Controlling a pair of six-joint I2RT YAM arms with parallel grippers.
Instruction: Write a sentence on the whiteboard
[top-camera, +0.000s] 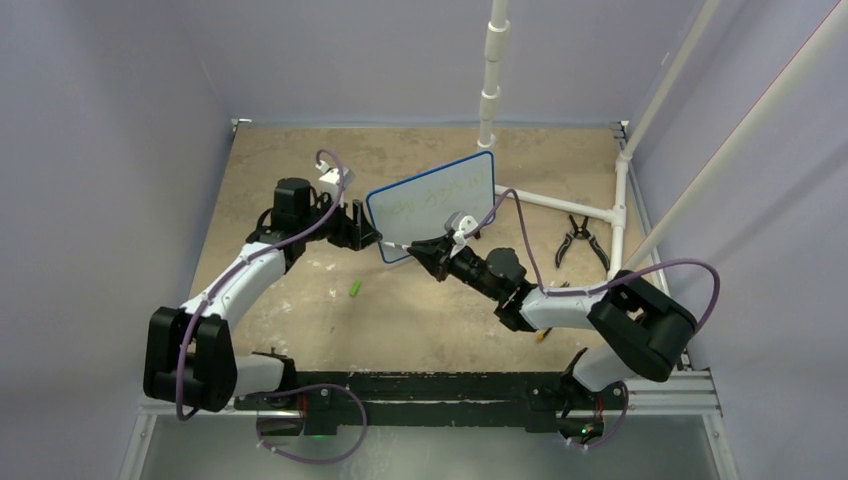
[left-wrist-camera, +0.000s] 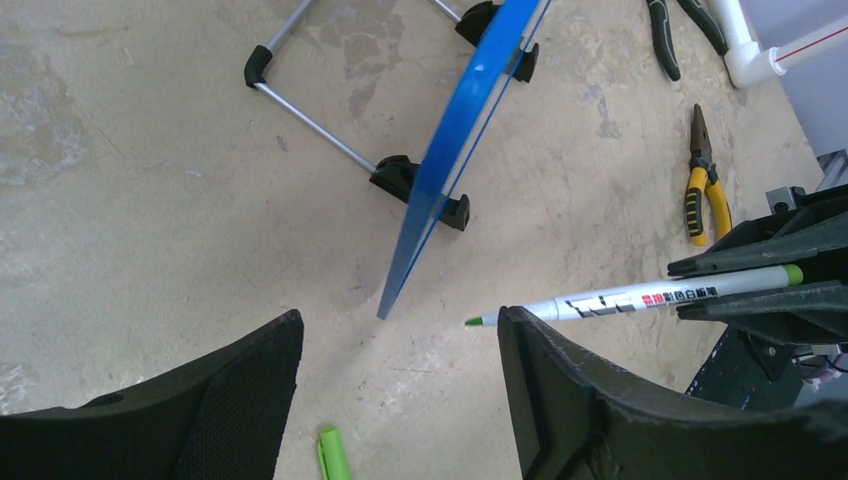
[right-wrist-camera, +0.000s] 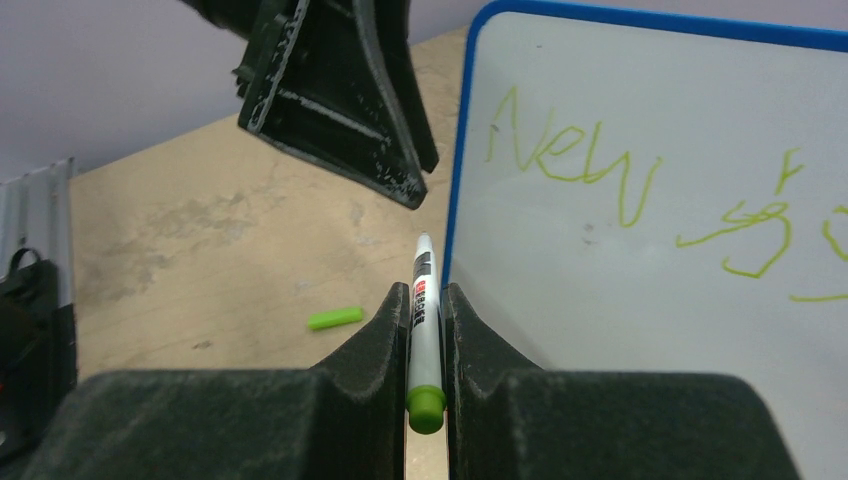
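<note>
Altogether one whiteboard (top-camera: 432, 203), one marker (right-wrist-camera: 424, 300).

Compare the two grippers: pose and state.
The left gripper is open and holds nothing. The right gripper is shut on the marker. The left gripper comes in from the left of the whiteboard. The right gripper comes in from the right, in front of its written face. Both are black, two-fingered and close to the whiteboard's left edge.
</note>
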